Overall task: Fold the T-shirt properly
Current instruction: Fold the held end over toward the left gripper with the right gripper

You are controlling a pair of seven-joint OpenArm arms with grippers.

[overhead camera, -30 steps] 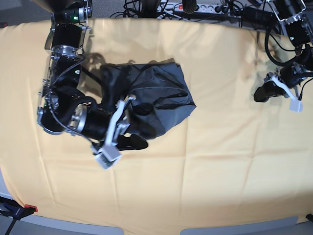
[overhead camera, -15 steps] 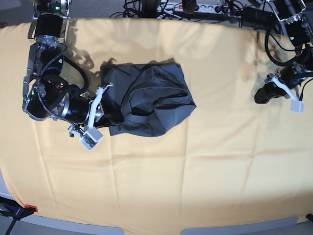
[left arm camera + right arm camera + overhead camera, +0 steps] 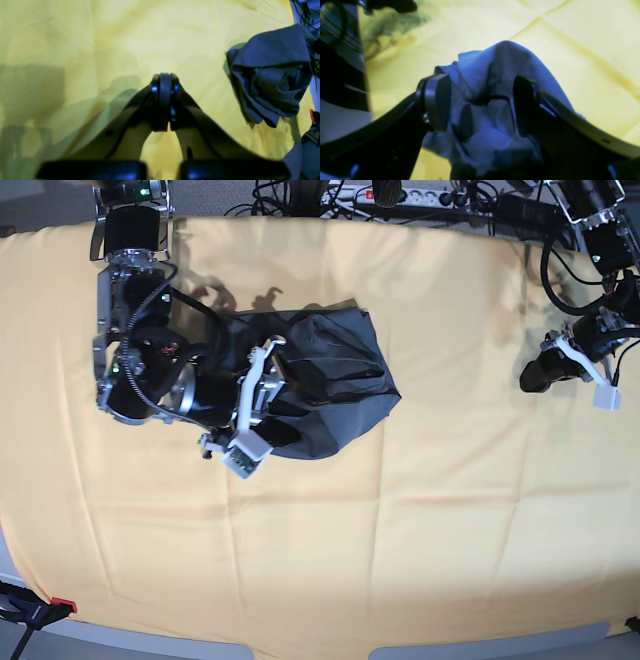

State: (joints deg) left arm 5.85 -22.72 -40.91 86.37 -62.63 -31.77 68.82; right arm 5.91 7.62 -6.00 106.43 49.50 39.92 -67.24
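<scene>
The dark slate-grey T-shirt lies crumpled in a heap on the yellow tablecloth, left of the middle. My right gripper is over the heap's left part. In the right wrist view it is open, with its jaws wide apart on either side of a raised bunch of the T-shirt. My left gripper hovers far to the right, empty. In the left wrist view it is shut above bare cloth, and the T-shirt lies well off to its right.
Cables and a power strip run along the table's back edge. A red clamp sits at the front left corner. The right arm's bulky body stands left of the shirt.
My right gripper drew back to the shirt's left edge, then swung right onto the heap. The shirt's left side has bunched up. The left arm has not moved.
</scene>
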